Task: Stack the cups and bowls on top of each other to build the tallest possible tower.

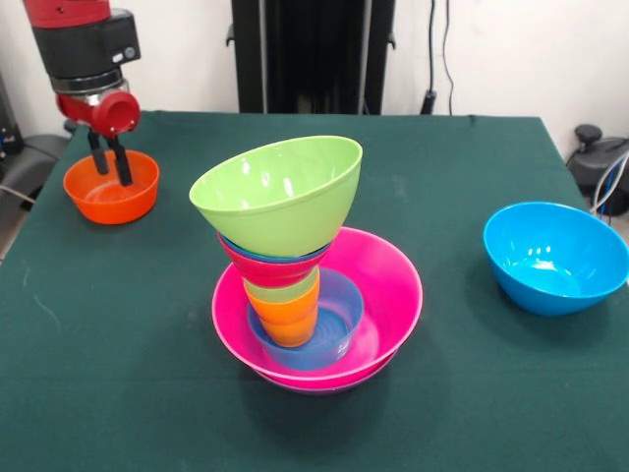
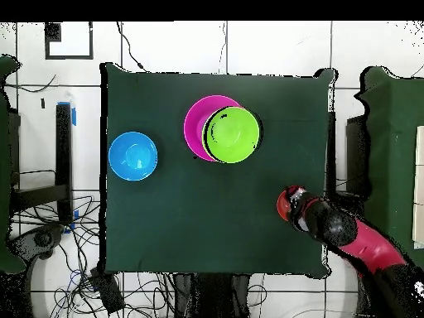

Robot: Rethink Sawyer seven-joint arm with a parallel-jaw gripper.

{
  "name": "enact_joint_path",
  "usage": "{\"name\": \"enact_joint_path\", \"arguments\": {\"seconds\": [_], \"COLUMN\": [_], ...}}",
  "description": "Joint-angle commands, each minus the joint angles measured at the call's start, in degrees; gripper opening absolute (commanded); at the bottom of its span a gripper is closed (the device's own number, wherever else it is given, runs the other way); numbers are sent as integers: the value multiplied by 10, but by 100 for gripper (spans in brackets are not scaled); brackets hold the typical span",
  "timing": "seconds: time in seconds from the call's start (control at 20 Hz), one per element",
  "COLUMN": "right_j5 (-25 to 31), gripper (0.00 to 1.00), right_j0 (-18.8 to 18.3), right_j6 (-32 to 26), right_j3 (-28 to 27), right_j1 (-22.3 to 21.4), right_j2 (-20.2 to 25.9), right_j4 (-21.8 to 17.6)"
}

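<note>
a: at the middle of the green tabletop [image 1: 472, 393] stands the tower [image 1: 295, 285]: pink bowl [image 1: 388, 295] over a purple one, a light-blue small bowl [image 1: 339, 315] inside, then orange cup [image 1: 290, 323], light green cup [image 1: 285, 289], a red bowl [image 1: 265, 267] and the lime green bowl [image 1: 280, 197] tilted on top.

b: and the gripper [image 1: 110, 162]?

a: over the small orange bowl [image 1: 110, 189] at the tabletop's corner, its dark fingers [image 1: 122, 159] reaching down inside, close together; whether they pinch the rim i cannot tell.

b: anything else?

a: sky-blue bowl [image 1: 555, 256] alone, well apart from the tower.
</note>
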Motion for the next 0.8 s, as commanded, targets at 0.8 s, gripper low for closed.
{"name": "enact_joint_path", "arguments": {"seconds": [0.8], "right_j5": [-59], "gripper": [100], "right_j0": [42], "right_j6": [66], "right_j3": [26], "right_j1": [59], "right_j2": [60], "right_j4": [31]}}
